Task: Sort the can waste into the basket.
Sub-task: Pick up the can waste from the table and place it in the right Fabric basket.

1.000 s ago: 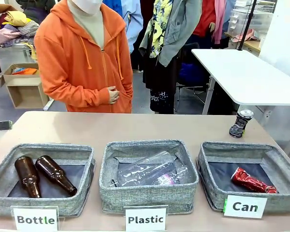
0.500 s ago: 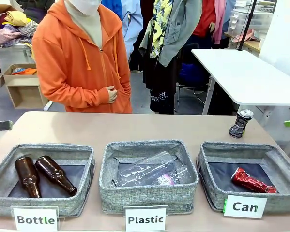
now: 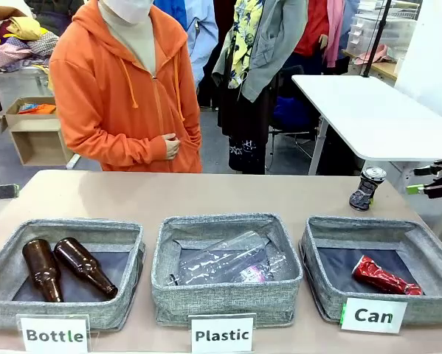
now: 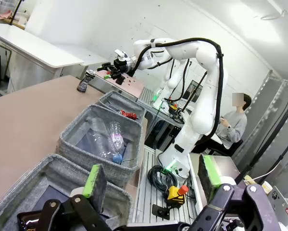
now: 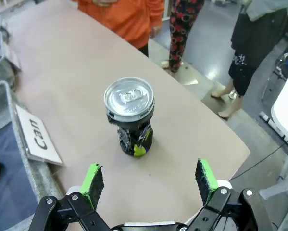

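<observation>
The dark crushed can with a silver top stands upright on the table behind the grey "Can" basket. The flattened red can lies inside that basket. My right gripper is open at the picture's right edge, a short way right of the dark can. In the right wrist view the dark can stands ahead of the open right gripper, apart from its pads. My left gripper is open and holds nothing, hovering off the table's end by the bottle bin.
The "Plastic" bin holds clear bottles and the "Bottle" bin holds two brown bottles. A person in an orange hoodie stands at the far side, hands held at the waist. The table's far right corner lies just beyond the dark can.
My right gripper has come into the front view from the right edge and moved left toward the dark can. The cans and bins have not moved.
</observation>
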`<state>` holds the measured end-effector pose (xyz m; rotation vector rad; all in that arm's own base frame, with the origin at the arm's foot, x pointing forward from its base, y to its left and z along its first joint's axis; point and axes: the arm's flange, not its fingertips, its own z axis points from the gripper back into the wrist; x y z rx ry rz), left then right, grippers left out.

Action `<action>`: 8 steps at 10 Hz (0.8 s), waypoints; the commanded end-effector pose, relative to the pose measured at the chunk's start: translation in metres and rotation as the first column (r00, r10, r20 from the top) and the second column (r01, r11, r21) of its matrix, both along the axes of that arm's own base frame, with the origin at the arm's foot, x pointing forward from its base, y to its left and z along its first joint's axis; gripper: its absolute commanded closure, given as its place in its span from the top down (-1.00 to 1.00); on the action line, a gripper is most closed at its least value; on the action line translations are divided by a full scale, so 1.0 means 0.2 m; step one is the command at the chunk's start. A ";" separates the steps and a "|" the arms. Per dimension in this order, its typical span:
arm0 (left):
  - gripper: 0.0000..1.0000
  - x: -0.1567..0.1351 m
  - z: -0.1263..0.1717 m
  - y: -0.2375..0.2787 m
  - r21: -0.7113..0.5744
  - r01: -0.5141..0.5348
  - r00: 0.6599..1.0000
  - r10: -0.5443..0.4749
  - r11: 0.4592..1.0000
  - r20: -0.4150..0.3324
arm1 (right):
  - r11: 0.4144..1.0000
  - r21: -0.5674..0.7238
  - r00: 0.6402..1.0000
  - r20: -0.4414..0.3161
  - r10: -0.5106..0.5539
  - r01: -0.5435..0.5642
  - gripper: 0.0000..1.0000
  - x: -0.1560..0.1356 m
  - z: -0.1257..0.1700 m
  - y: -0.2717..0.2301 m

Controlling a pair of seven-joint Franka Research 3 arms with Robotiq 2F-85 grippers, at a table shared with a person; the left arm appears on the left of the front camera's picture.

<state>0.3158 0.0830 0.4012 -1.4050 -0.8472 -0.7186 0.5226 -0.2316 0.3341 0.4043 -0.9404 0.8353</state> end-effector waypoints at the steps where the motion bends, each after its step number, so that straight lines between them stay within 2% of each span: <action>1: 1.00 -0.01 0.02 -0.04 -0.014 -0.021 1.000 0.021 1.000 -0.005 | 1.000 0.004 0.999 0.042 -0.003 0.003 1.00 0.08 -0.05 0.01; 6: 1.00 -0.01 0.02 -0.04 -0.014 -0.021 1.000 0.021 1.000 -0.005 | 1.000 0.005 0.996 0.083 -0.026 0.026 1.00 0.21 -0.13 0.11; 8: 1.00 -0.01 0.02 -0.04 -0.014 -0.021 1.000 0.021 1.000 -0.005 | 1.000 0.003 0.997 0.073 -0.025 0.025 1.00 0.25 -0.18 0.15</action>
